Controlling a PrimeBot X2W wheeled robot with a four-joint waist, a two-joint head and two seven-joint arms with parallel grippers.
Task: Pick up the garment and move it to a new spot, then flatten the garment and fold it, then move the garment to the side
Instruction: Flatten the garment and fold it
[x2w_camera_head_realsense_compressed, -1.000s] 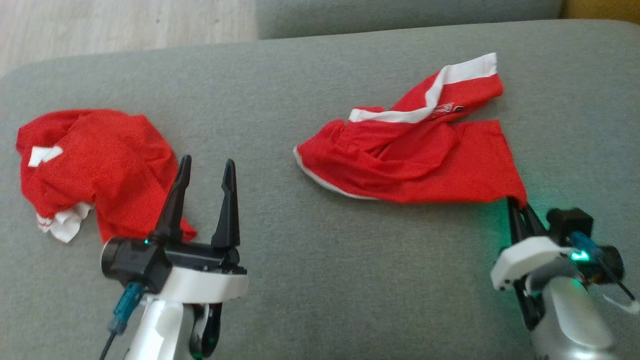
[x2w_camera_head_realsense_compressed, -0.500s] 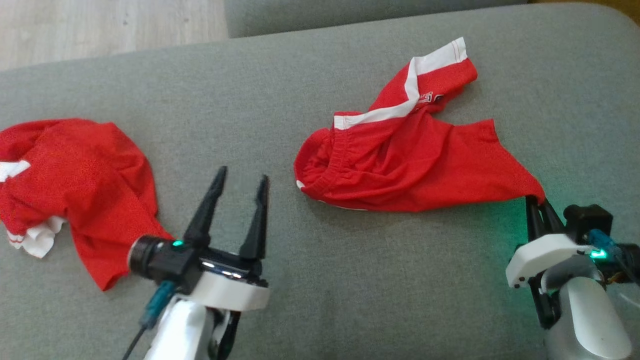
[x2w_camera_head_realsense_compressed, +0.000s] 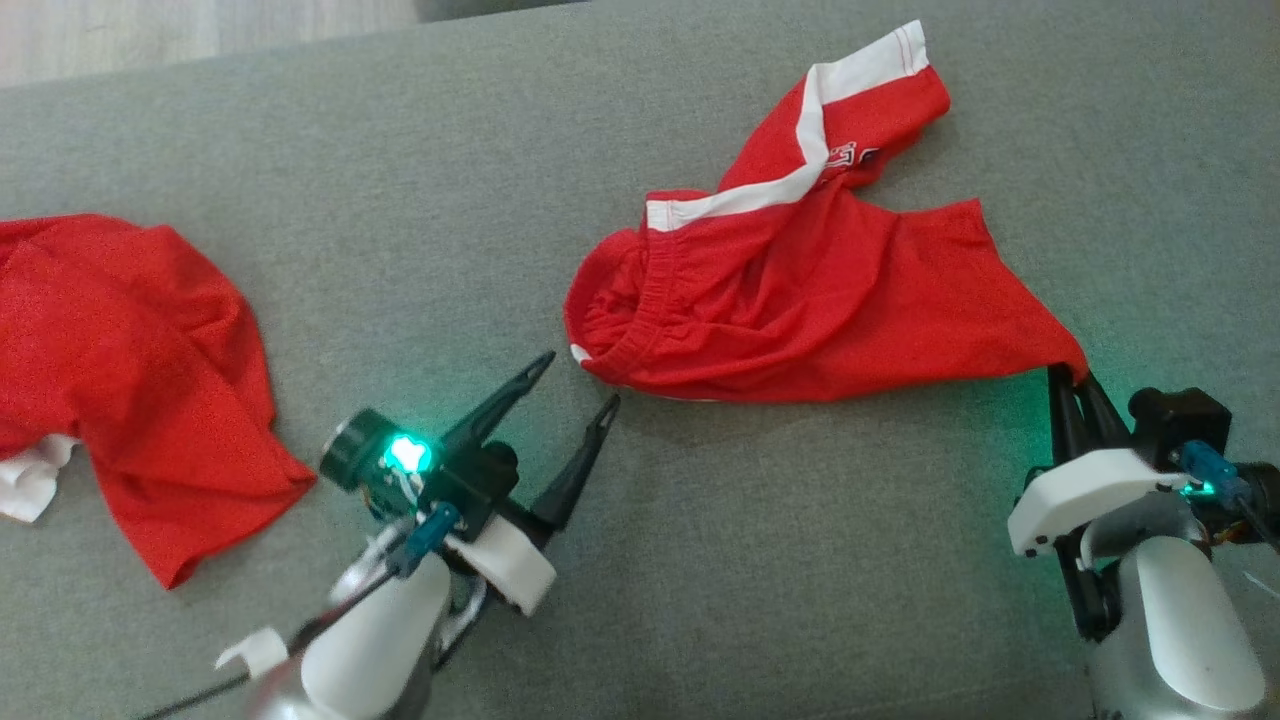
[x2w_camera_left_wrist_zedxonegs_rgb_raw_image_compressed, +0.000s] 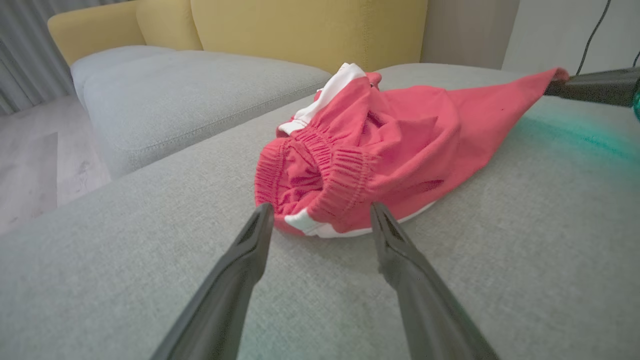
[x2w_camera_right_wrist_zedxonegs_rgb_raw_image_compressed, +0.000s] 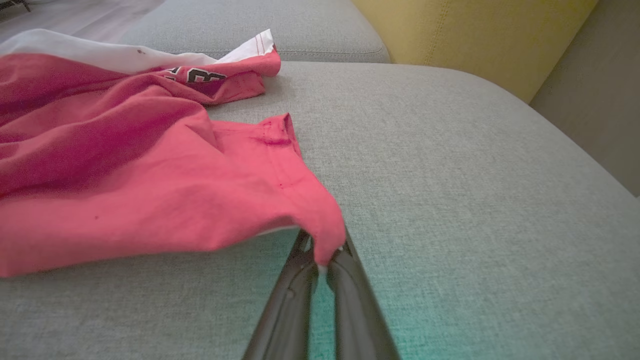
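Swung round since a second ago, the left gripper (x2w_camera_head_realsense_compressed: 581, 378) now aims its two long dark fingers at the shorts, where before they pointed straight up the head view. The fingers stand well apart and empty, their tips just short of the elastic waistband.

Underneath lies a broad grey sofa cushion of coarse woven cloth (x2w_camera_head_realsense_compressed: 400, 200), its edges cut off on most sides. On its right half rests the task's garment, a pair of thin red jersey shorts with white trim (x2w_camera_head_realsense_compressed: 800, 300). It is crumpled, with the gathered waistband mouth turned toward the left gripper and one leg twisted away at the far end. Dark lettering near the white band is partly folded under and cannot be read.

At the left, well apart, sits a second rumpled red garment with a white patch (x2w_camera_head_realsense_compressed: 130, 340), sliced off by the edge of the head view, so what kind it is cannot be told.

The right gripper (x2w_camera_head_realsense_compressed: 1068, 378) has its fingers pressed together on the near corner of the shorts' hem, and the cloth is drawn into a point there.
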